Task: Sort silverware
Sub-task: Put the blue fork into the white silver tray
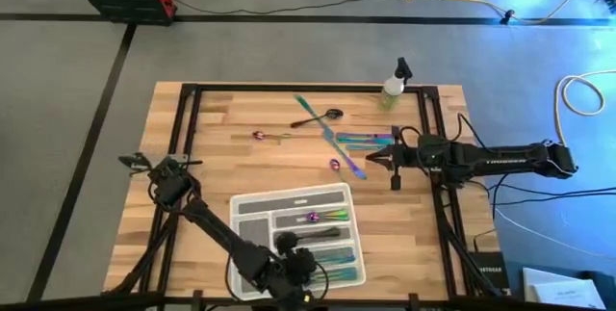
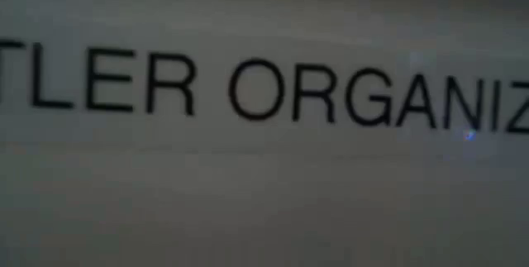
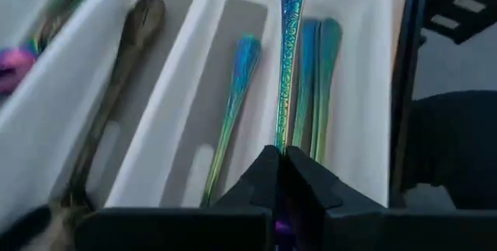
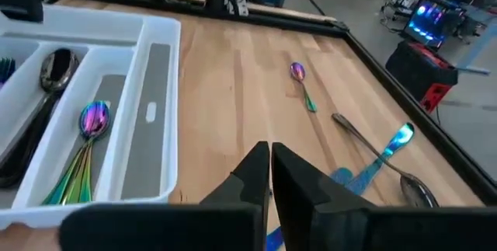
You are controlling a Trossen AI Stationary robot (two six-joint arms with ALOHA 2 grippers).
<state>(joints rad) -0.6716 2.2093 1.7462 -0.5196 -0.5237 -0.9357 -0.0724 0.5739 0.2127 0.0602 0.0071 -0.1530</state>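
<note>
- The left gripper (image 3: pixel 281 175) is clamped on an iridescent patterned handle (image 3: pixel 289 57); in the left wrist view its long axis runs from the closed fingertips at lower centre straight to the top edge.
- That handle sits over the rightmost slot of the white tray (image 3: pixel 365 95), above two teal-green handles (image 3: pixel 318 80) lying lengthwise in the slot.
- The next slot holds one blue-green handle (image 3: pixel 237 88), and the slot left of it a dark spoon (image 3: pixel 116 95), both lying along their slots.
- In the high view the tray (image 1: pixel 252 203) is at lower centre, with a purple-bowled spoon (image 1: pixel 322 217) in a middle slot.
- Loose silverware lies on the table (image 1: pixel 221 167) in the upper centre: a dark spoon (image 1: pixel 318 116) crossing a long teal piece (image 1: pixel 318 123) that runs diagonally; a purple spoon (image 1: pixel 269 136) to their left; a small purple spoon (image 1: pixel 335 165) below; and a cluster of iridescent pieces (image 1: pixel 366 141) lying left-right.
- A spray bottle (image 1: pixel 395 85) stands at the table's upper edge.
- The low view is filled by blurred print reading "TLER ORGANIZ".
- The left arm reaches from the left side down to the tray's lower edge.
- The right arm stretches in level from the right; the right gripper (image 1: pixel 371 162) sits just right of the cluster, its fingers (image 4: pixel 256 169) pressed together, holding nothing.
</note>
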